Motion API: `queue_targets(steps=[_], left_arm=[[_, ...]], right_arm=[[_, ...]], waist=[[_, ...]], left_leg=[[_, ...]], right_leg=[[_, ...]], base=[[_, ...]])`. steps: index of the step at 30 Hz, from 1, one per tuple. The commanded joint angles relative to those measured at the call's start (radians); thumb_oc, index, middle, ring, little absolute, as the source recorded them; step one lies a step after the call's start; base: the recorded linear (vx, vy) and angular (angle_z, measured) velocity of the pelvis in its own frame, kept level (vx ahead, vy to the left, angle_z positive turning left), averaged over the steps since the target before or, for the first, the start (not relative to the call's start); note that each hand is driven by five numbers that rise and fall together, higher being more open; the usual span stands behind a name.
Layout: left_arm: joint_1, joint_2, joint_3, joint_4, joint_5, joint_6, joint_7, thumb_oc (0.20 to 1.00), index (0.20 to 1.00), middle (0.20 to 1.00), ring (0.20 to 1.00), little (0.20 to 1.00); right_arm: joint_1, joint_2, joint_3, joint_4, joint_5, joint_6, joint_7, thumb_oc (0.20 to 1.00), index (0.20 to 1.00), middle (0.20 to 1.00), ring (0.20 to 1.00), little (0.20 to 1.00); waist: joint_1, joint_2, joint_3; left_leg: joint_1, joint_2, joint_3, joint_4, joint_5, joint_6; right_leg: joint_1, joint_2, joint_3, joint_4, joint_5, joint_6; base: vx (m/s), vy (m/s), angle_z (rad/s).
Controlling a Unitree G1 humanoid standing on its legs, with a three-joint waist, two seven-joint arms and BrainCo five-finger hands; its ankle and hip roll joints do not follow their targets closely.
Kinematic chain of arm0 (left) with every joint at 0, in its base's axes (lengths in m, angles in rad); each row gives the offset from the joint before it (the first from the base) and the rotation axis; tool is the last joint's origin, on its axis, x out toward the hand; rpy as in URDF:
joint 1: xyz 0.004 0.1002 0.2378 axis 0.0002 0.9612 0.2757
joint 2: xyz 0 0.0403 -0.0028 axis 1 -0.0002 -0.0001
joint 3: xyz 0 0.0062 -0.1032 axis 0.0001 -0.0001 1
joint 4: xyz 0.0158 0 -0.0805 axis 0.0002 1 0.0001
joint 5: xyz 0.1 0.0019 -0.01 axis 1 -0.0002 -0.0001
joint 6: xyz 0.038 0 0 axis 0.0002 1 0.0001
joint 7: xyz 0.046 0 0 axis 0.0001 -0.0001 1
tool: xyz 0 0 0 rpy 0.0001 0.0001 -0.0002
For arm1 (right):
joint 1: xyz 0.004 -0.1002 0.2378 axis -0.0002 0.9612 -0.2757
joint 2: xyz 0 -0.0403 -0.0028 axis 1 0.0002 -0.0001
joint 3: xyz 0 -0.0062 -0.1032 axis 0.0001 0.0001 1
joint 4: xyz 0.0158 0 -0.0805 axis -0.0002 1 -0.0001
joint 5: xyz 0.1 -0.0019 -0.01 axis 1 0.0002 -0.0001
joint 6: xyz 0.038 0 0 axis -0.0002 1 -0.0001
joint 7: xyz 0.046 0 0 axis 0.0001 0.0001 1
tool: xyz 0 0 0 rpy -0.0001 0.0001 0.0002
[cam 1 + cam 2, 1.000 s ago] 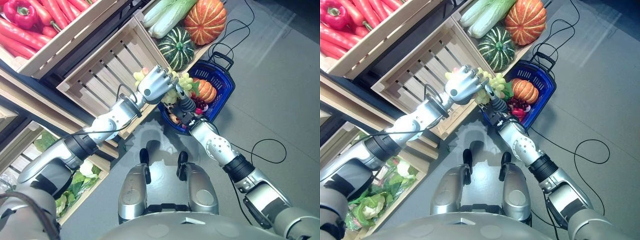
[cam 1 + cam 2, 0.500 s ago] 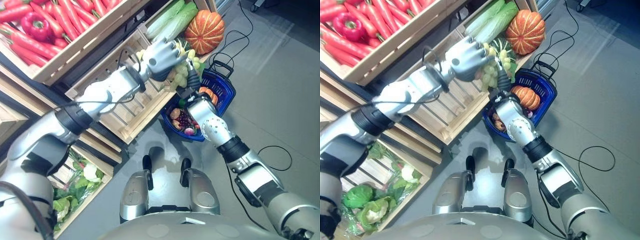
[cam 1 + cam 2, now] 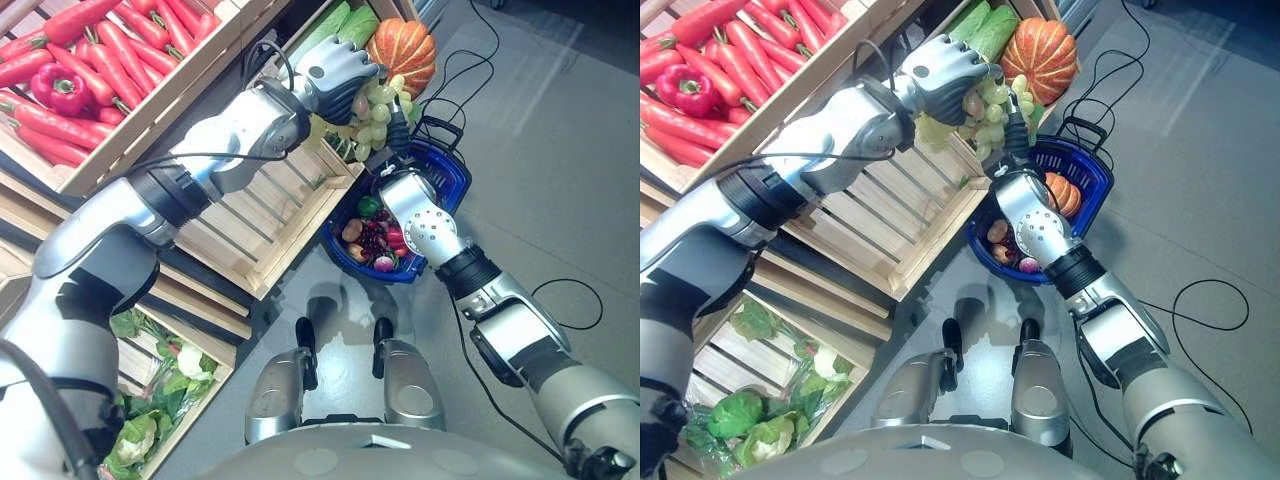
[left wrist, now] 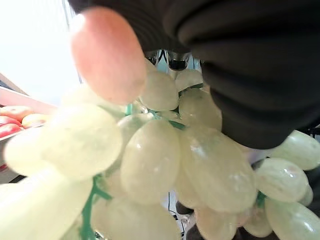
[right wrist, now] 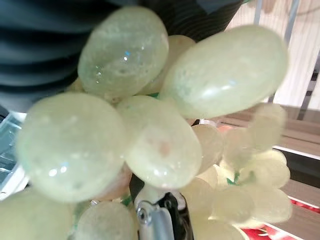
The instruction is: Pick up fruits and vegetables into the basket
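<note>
Carrots (image 3: 110,50): long, smooth and red-orange, heaped in a slatted wooden crate up and to the left of the basket; one glossy red pepper (image 3: 60,88) lies among them.
Greens (image 3: 750,425): crinkled leafy heads in the lowest crate, far left of the basket.
Empty crate (image 3: 255,225): pale wooden slats, just left of the basket.
Left hand (image 3: 335,72): arm stretched up and across the crates, fingers curled round the top of the grapes, above the basket.
Grapes (image 3: 380,105): a bunch of pale green, oval, shiny fruits hanging from the left hand over the basket's far rim, not inside it; the left wrist view shows them packed tight on a green stem.
Right hand (image 3: 1018,128): raised from the basket side with the forearm angled up, right against the grapes; whether its fingers are apart or closed cannot be told.
Pumpkin (image 3: 402,50): ribbed, orange, round, on the shelf behind the basket.
Basket (image 3: 445,170): blue plastic with latticed walls, on the grey floor, holding a small orange pumpkin (image 3: 1065,192), dark berries and other small produce.
</note>
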Motion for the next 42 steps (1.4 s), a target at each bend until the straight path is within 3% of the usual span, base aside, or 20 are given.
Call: queue_targets(steps=[1, 9, 16, 20, 24, 28, 29, 31, 34, 36, 37, 40, 42], left_arm=[[-0.124, -0.026, -0.029, 0.060, -0.052, 0.015, -0.020, 1.000, 1.000, 1.000, 1.000, 1.000], [-0.127, -0.039, -0.019, 0.128, 0.009, 0.066, -0.079, 1.000, 1.000, 1.000, 1.000, 1.000], [-0.124, -0.042, -0.012, 0.203, 0.042, 0.118, -0.098, 1.000, 1.000, 1.000, 1.000, 1.000], [-0.108, -0.045, 0.015, 0.253, -0.083, 0.171, -0.084, 1.000, 1.000, 1.000, 1.000, 1.000], [-0.037, -0.063, 0.098, 0.295, -0.422, 0.296, -0.083, 1.000, 1.000, 1.000, 1.000, 1.000], [0.053, -0.085, 0.196, 0.326, -0.598, 0.321, -0.014, 1.000, 1.000, 1.000, 1.000, 1.000], [0.103, -0.089, 0.215, 0.311, -0.620, 0.316, 0.021, 1.000, 1.000, 1.000, 1.000, 1.000], [0.327, -0.029, 0.282, 0.209, -0.611, 0.239, 0.076, 1.000, 1.000, 1.000, 1.000, 1.000], [0.677, 0.030, 0.376, 0.039, -0.492, 0.101, 0.165, 1.000, 1.000, 1.000, 1.000, 1.000], [0.728, 0.033, 0.388, 0.014, -0.477, 0.085, 0.179, 1.000, 1.000, 1.000, 1.000, 1.000], [0.862, 0.020, 0.423, -0.017, -0.410, 0.020, 0.222, 1.000, 1.000, 1.000, 1.000, 1.000], [1.012, 0.017, 0.457, -0.048, -0.329, -0.092, 0.292, 1.000, 1.000, 1.000, 1.000, 1.000], [1.052, 0.019, 0.474, -0.065, -0.315, -0.129, 0.308, 1.000, 1.000, 1.000, 1.000, 1.000]], right_arm=[[-0.285, 0.106, 0.010, -0.085, -0.031, -0.046, 0.131, 0.200, 0.200, 0.200, 0.200, 0.200], [-0.300, 0.094, 0.010, -0.072, -0.109, -0.059, 0.133, 0.200, 0.200, 0.200, 0.200, 0.200], [-0.312, 0.062, 0.007, -0.064, -0.235, -0.031, 0.140, 0.200, 0.200, 0.200, 0.200, 0.200], [-0.327, 0.038, 0.001, -0.066, -0.341, -0.022, 0.135, 0.200, 0.200, 0.200, 0.200, 0.200], [-0.325, 0.013, -0.023, -0.078, -0.454, -0.001, 0.128, 0.200, 0.200, 0.200, 0.200, 0.200], [-0.303, -0.013, -0.051, -0.096, -0.547, 0.023, 0.135, 0.200, 0.200, 0.200, 0.200, 0.200], [-0.290, -0.031, -0.060, -0.127, -0.561, 0.031, 0.127, 0.200, 0.200, 0.200, 0.200, 0.200], [-0.222, -0.102, -0.118, -0.213, -0.601, 0.044, 0.127, 0.200, 0.200, 0.200, 0.200, 0.200], [-0.085, -0.174, -0.221, -0.292, -0.670, 0.030, 0.151, 0.200, 0.200, 0.200, 0.200, 0.200], [-0.060, -0.177, -0.233, -0.302, -0.685, 0.026, 0.149, 0.200, 0.200, 0.200, 0.200, 0.200], [-0.008, -0.197, -0.277, -0.302, -0.697, 0.004, 0.168, 0.200, 0.200, 0.200, 0.200, 0.200], [0.051, -0.223, -0.334, -0.270, -0.695, -0.042, 0.176, 0.200, 0.200, 0.200, 0.200, 0.200], [0.071, -0.234, -0.363, -0.250, -0.692, -0.062, 0.185, 0.200, 0.200, 0.200, 0.200, 0.200]], waist=[[-0.007, -0.039, 0.032], [-0.012, -0.039, 0.045], [-0.015, -0.041, 0.058], [-0.015, -0.045, 0.065], [-0.013, -0.045, 0.072], [-0.016, -0.049, 0.084], [-0.014, -0.051, 0.089], [0.008, -0.052, 0.111], [0.047, -0.045, 0.138], [0.052, -0.044, 0.137], [0.071, -0.042, 0.146], [0.098, -0.041, 0.156], [0.106, -0.041, 0.161]], left_leg=[[0.030, -0.082, 0.008, 0.039, -0.124, 0.053], [0.021, -0.083, 0.008, 0.044, -0.117, 0.052], [0.010, -0.081, 0.012, 0.049, -0.111, 0.049], [0.000, -0.079, 0.012, 0.055, -0.109, 0.047], [-0.011, -0.079, 0.013, 0.063, -0.107, 0.047], [-0.021, -0.077, 0.020, 0.078, -0.108, 0.048], [-0.027, -0.076, 0.024, 0.081, -0.110, 0.047], [-0.047, -0.078, 0.020, 0.093, -0.113, 0.048], [-0.062, -0.083, 0.009, 0.114, -0.122, 0.049], [-0.064, -0.083, 0.006, 0.119, -0.125, 0.049], [-0.064, -0.084, 0.002, 0.126, -0.131, 0.051], [-0.061, -0.083, -0.002, 0.136, -0.141, 0.054], [-0.066, -0.081, 0.000, 0.144, -0.146, 0.056]], right_leg=[[0.077, 0.019, 0.017, -0.119, 0.036, 0.029], [0.071, 0.019, 0.017, -0.118, 0.038, 0.025], [0.066, 0.019, 0.011, -0.118, 0.040, 0.021], [0.057, 0.019, 0.007, -0.112, 0.040, 0.020], [0.046, 0.020, 0.008, -0.106, 0.041, 0.019], [0.032, 0.022, 0.012, -0.092, 0.040, 0.019], [0.024, 0.022, 0.008, -0.088, 0.039, 0.020], [0.007, 0.020, -0.002, -0.081, 0.040, 0.023], [0.003, 0.016, -0.025, -0.069, 0.039, 0.022], [0.004, 0.015, -0.030, -0.067, 0.038, 0.022], [0.010, 0.014, -0.041, -0.066, 0.037, 0.021], [0.019, 0.013, -0.058, -0.059, 0.035, 0.021], [0.015, 0.012, -0.062, -0.053, 0.034, 0.020]], base=[[0.00, 0.000, 0.00], [0.00, 0.000, 0.00], [0.00, 0.000, 0.00], [-0.02, 0.000, 0.00], [-0.02, 0.004, 0.00], [-0.04, 0.007, 0.00], [-0.09, -0.034, -0.01], [-0.12, -0.068, 0.01], [-0.07, -0.082, 0.08], [-0.01, -0.053, 0.15], [-0.01, -0.074, 0.16], [0.01, -0.081, 0.23], [0.00, -0.055, 0.24]])
